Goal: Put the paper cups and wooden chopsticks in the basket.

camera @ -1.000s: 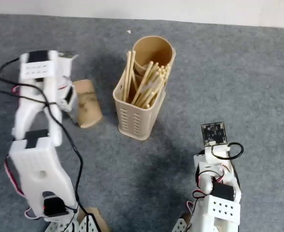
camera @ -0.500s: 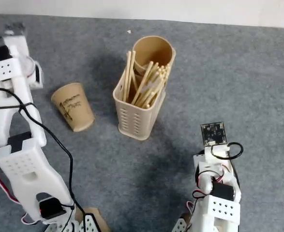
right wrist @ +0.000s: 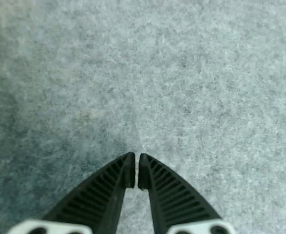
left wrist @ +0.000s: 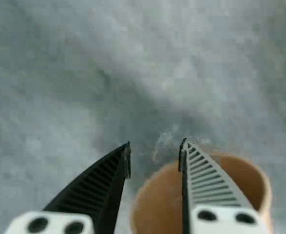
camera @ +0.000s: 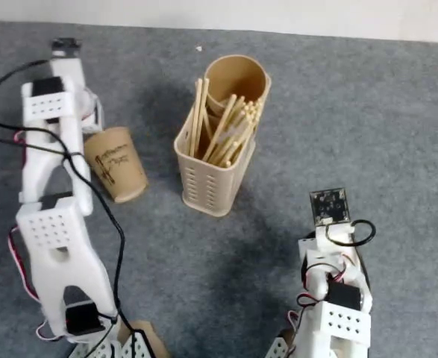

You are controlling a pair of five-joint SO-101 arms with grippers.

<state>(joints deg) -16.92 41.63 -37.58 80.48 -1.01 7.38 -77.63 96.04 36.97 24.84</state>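
Left end effector (left wrist: 155, 146), spread, has swung back over the loose paper cup (camera: 116, 164), straddling its rim for pickup.

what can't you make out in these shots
High view: the left arm hides one side of the loose cup.
Left wrist view: that cup is cut off by the edge, partly behind a finger of the left gripper.
High view: the basket wall and chopsticks hide most of the cup inside; sticks too bunched to count.
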